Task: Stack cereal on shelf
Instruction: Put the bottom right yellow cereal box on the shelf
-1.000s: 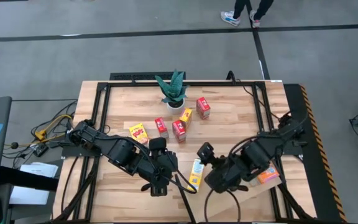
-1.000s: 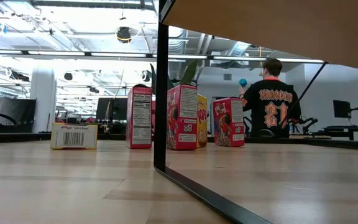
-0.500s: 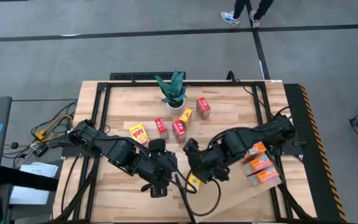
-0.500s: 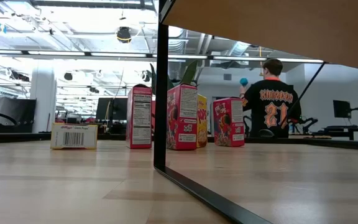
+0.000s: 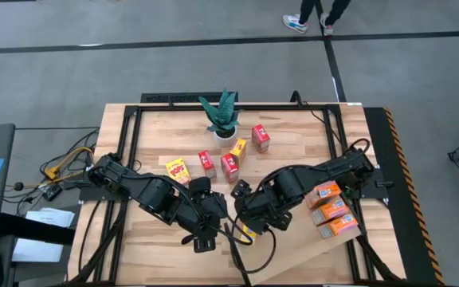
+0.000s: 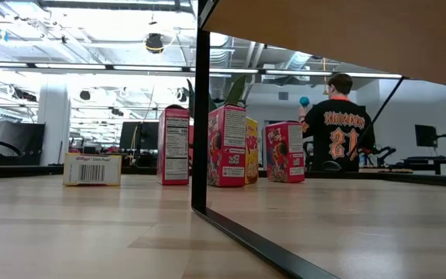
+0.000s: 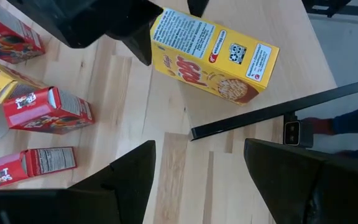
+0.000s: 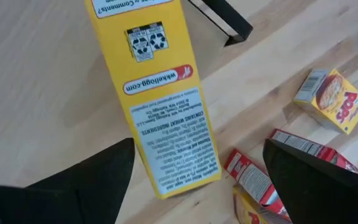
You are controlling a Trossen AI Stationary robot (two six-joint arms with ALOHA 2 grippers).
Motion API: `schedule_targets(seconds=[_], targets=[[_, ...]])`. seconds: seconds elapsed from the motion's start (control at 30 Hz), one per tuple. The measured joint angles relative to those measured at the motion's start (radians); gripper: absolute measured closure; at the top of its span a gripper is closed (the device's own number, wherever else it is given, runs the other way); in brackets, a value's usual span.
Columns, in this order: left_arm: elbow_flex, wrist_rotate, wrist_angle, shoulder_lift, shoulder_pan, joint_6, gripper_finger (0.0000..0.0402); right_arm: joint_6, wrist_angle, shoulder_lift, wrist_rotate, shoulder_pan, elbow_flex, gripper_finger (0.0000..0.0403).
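Observation:
A yellow cereal box [image 8: 160, 106] lies flat on the planked table beside the corner of the pale shelf [image 5: 309, 247]. My right gripper [image 8: 197, 149] hangs open well above it, touching nothing. In the high view the right gripper [image 5: 244, 209] covers most of that box [image 5: 248, 233]. My left gripper [image 7: 199, 149] is open and holds nothing, just left of the box [image 7: 213, 53]. Three orange boxes [image 5: 333, 209] lie on the shelf. Red and yellow boxes [image 5: 229, 166] stand mid-table.
A potted plant [image 5: 221, 115] stands at the table's far middle. A yellow box [image 5: 178, 170] lies flat left of the standing boxes [image 6: 227, 146]. The shelf's dark edge [image 7: 278, 112] runs close to the yellow box. A person [image 6: 339, 124] stands in the room behind.
My right gripper has swung from beside the shelf toward the table's left and come down, turning as it went. It now hangs over the lying yellow box and hides most of it in the high view. The orange boxes on the shelf have come into view. No box has moved.

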Motion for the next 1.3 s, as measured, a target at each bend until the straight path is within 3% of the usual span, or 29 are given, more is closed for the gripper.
schedule_targets(seconds=[0.43,0.9,1.3], targets=[[0.0,0.001,-0.001,0.0,0.0,0.0,0.0165,0.006,-0.009,0.003,0.002,0.0,-0.123,0.009],[0.0,-0.016,-0.025,0.0,0.0,0.001,0.0165,0.013,0.004,-0.006,0.002,0.001,-0.122,0.011],[0.0,-0.016,-0.04,0.0,0.0,0.001,0.0165,0.024,0.002,-0.006,0.002,0.001,-0.122,0.0211]])
